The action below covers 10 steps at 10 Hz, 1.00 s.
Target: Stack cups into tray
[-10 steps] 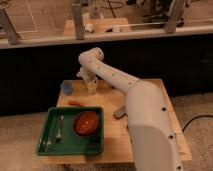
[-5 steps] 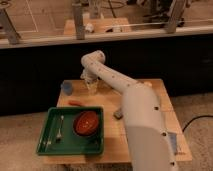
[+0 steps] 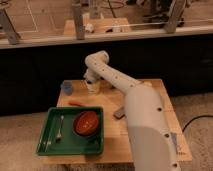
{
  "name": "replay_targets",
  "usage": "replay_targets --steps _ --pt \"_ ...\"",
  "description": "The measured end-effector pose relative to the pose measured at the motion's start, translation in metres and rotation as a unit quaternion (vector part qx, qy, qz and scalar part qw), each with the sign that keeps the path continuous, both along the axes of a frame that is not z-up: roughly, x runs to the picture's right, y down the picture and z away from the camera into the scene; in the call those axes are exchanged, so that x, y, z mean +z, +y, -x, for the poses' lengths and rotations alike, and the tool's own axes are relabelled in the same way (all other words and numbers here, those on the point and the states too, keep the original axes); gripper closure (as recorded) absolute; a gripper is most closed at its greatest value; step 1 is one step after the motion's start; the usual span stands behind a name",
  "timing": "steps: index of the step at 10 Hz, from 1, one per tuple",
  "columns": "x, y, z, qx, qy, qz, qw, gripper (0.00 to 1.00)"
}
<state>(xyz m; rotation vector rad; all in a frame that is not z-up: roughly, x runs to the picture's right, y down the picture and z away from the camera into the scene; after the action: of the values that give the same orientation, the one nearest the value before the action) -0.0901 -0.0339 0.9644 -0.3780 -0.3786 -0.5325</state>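
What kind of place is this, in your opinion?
Probably a lab or test area, not a home: a small wooden table on a bare floor, a railing with metal posts behind it. The gripper hangs at the table's far edge, over a cup; a green tray lies in front.

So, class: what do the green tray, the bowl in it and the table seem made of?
Tray: likely plastic, uniform green, moulded rim. Bowl: glossy orange-red, plastic or glazed ceramic; can't tell. Table: wood, pale matte grain. The gripper hangs over the table's far side.
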Motion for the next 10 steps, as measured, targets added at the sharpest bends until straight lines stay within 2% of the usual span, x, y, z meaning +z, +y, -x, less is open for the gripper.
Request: replay_targets --steps 3,4,5,7,8,10 --pt "0.002 -0.001 0.003 0.002 -0.015 -0.005 0.9999 0.55" --pt "0.000 0.000 0.004 0.001 -0.027 -0.007 0.9996 0.65" --pt "-0.005 -0.004 0.005 0.004 -0.054 -0.013 0.9985 0.77" --pt "-0.011 -0.008 0.009 0.000 -0.077 -0.023 0.9968 0.93" --pt "-0.020 -0.011 0.019 -0.011 -0.098 -0.034 0.9945 1.00" --pt "-0.040 -0.014 0.033 -0.036 -0.125 -0.054 0.9900 1.00"
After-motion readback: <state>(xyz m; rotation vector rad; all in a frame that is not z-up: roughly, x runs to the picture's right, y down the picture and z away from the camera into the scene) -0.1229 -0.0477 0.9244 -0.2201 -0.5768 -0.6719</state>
